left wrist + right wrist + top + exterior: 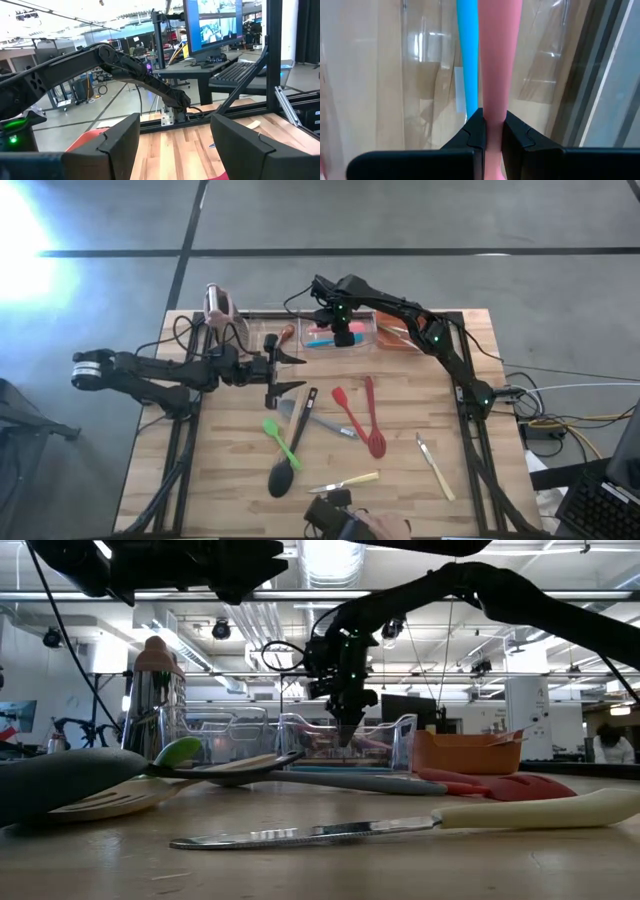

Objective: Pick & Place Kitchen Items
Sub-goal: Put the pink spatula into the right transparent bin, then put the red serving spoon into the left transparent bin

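Observation:
My right gripper (343,338) reaches down into the clear bin (365,320) at the table's far side and is shut on a pink utensil (497,55), which lies beside a blue one (467,55). My left gripper (300,374) is open and empty, held level above the table's left-middle, and points toward the right edge. On the table lie a green spatula (282,442), a black ladle (284,476), a wooden spatula (293,408), two red utensils (360,418) and two pale-handled knives (436,466). My right gripper pinches the pink utensil's handle (496,102) between its two fingers. The fingers come from above, pointing down, and lie across the handle. The utensil is level inside the clear bin, alongside the blue utensil; I cannot tell whether it rests on the bin's floor.
A red-orange bin (398,337) stands right of the clear bin, and a second clear bin (262,337) stands left of it. A pink-topped rack (218,302) is at the far left corner. A person's hand (378,526) with a dark object is at the near edge.

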